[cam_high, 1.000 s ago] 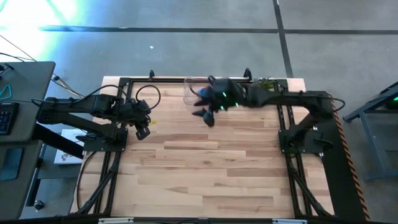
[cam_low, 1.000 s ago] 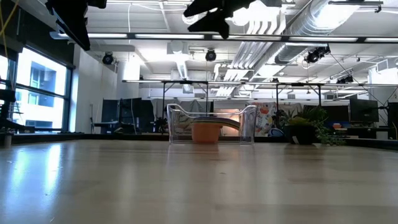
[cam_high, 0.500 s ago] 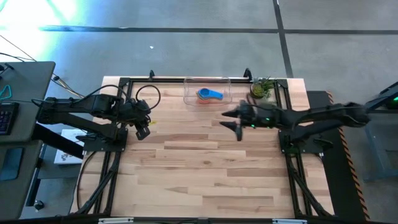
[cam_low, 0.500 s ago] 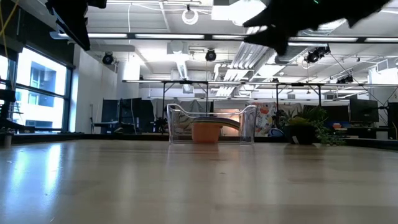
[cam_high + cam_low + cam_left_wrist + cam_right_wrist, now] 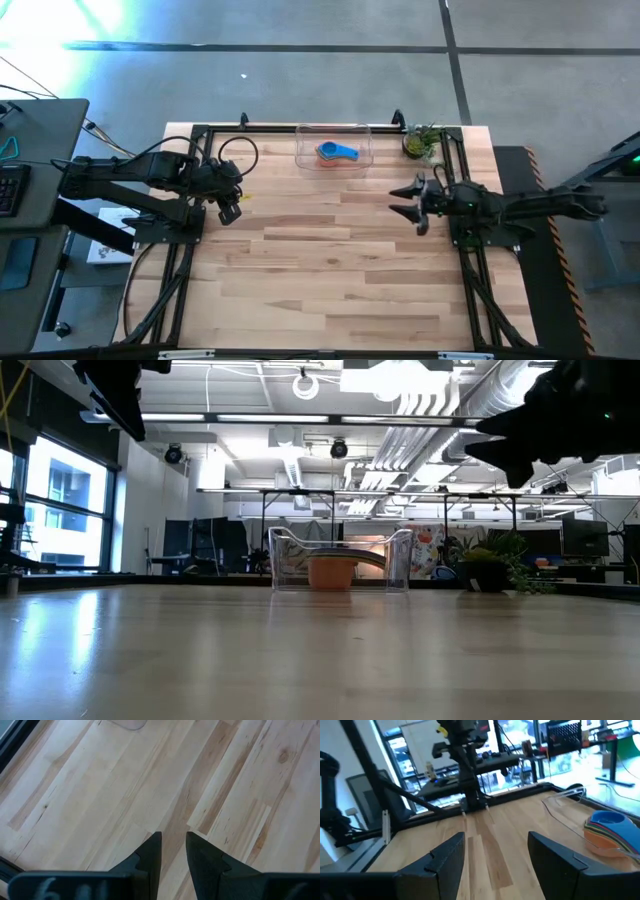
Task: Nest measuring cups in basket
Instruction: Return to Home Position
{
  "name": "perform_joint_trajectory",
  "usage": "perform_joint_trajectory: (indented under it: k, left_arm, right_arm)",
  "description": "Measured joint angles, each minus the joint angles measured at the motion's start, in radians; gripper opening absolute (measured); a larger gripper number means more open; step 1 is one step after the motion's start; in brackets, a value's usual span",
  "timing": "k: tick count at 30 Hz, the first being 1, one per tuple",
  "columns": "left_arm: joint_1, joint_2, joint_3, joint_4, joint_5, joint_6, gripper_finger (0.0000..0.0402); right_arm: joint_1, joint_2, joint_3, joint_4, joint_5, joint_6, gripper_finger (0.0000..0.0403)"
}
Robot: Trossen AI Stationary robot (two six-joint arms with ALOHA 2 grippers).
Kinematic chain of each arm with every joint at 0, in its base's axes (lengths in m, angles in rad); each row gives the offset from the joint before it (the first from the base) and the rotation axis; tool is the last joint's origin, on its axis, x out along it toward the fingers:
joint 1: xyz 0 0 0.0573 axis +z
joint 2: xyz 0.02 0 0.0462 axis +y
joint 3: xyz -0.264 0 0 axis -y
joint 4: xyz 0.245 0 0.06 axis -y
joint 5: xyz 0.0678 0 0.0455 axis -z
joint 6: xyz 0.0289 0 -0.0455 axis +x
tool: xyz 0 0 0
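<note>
Cups: my measuring cups sit nested in one stack, blue on top and orange lowest in the right wrist view; I cannot count them.
Basket: the clear basket holds the stack at 12 o'clock on the surface, with a potted plant just beside it toward 1 o'clock.
Right claw: my right claw hangs above the surface at 3 o'clock, well apart from the basket, about half open and empty.
Left claw: my left claw waits at 10 o'clock, nearly closed, empty.
Done: no loose cup shows on the surface, so I judge the nesting finished.
Left: only bringing my right arm to rest.
</note>
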Motion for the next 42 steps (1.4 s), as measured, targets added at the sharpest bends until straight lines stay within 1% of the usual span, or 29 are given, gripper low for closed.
perform_joint_trajectory:
  k: [5,10,12,15,17,22,42]
  left_arm:
    - [0.0,0.0,0.0,0.0,0.0,0.0,0.0078]
    - [0.0,0.0,0.0,0.0,0.0,0.0,0.0078]
    - [0.0,0.0,0.0,0.0,0.0,0.0,0.0078]
    - [0.0,0.0,0.0,0.0,0.0,0.0,0.0078]
    - [0.0,0.0,0.0,0.0,0.0,0.0,0.0078]
    - [0.0,0.0,0.0,0.0,0.0,0.0,0.0078]
    - [0.0,0.0,0.0,0.0,0.0,0.0,0.0078]
  right_arm:
    - [0.0,-0.131,-0.068,-0.024,-0.011,-0.006,0.0209]
    - [0.0,-0.211,-0.067,-0.179,-0.062,-0.042,0.0209]
    - [0.0,-0.228,-0.067,-0.237,-0.064,-0.043,0.0209]
    - [0.0,-0.234,-0.067,-0.317,-0.064,-0.038,0.0209]
    - [0.0,-0.234,-0.067,-0.336,-0.064,-0.015,0.0209]
    - [0.0,-0.234,-0.067,-0.338,-0.052,0.034,0.0209]
    - [0.0,-0.234,-0.067,-0.341,-0.05,0.037,0.0209]
